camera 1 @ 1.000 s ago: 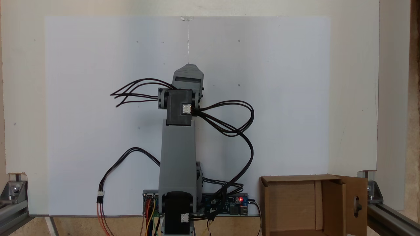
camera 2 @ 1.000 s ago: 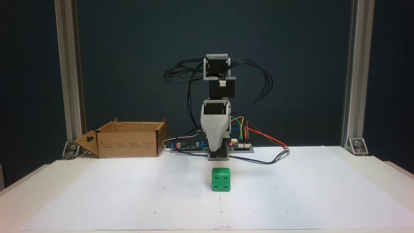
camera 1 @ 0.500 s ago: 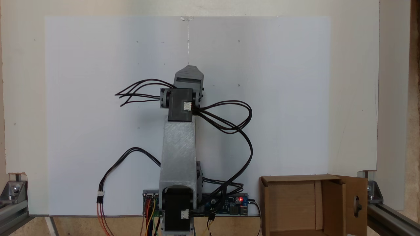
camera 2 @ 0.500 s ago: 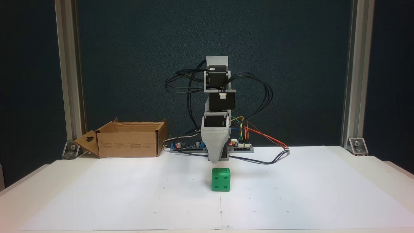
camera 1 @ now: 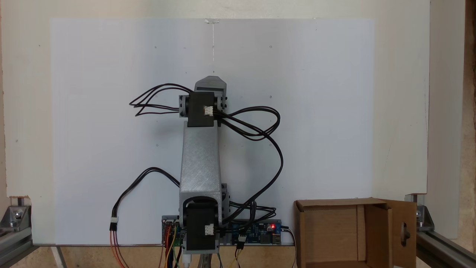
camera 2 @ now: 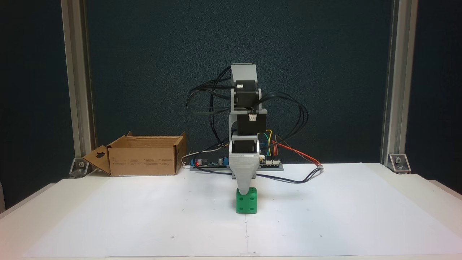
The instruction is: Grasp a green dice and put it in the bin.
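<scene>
where a big sheet of smooth white paper [camera 2: 144,216] covers the pale desk [camera 2: 433,195], one green dice [camera 2: 247,202] sits just below the centre of the front fixed view, a small glossy plastic cube with rounded corners and sunken round pips, four of them on the face toward the camera. directly above it hangs the hand [camera 2: 244,190], a grey printed wedge with fine layer ridges that narrows to a blunt tip; that tip overlaps the upper edge of the dice, and whether it touches or stands a little behind cannot be told. one tapered piece shows, with any second one hidden behind it, so i cannot tell whether the hand is open or closed. above the hand the single arm [camera 2: 247,108] stacks black boxy motors and grey brackets, with loops of thin black cable [camera 2: 299,112] bulging to both sides. from the top-down fixed view the arm [camera 1: 200,160] runs up the middle of the frame as a long grey brushed-looking slab and covers the dice. one bin [camera 2: 144,156], a squarish brown corrugated cardboard box with open flaps, stands at the left of the front view well apart from the dice, a keyhole-shaped cutout in its side flap; from above it [camera 1: 327,203] fills the lower right corner. one circuit board [camera 2: 209,163] with a red light lies at the arm's base.
</scene>
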Action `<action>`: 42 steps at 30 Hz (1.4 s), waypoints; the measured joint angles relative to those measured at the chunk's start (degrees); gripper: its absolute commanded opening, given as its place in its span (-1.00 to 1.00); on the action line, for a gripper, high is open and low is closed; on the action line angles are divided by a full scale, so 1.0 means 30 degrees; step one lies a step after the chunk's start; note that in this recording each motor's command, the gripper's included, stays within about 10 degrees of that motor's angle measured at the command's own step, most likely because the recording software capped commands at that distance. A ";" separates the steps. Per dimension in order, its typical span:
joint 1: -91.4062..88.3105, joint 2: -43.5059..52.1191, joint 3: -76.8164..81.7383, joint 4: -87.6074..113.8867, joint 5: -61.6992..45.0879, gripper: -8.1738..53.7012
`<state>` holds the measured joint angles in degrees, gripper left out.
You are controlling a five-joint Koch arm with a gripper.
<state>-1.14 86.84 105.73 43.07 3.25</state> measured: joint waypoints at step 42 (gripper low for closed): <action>0.0469 -0.3105 0.0117 -0.3340 0.0000 0.61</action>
<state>0.26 77.52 106.08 33.05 3.25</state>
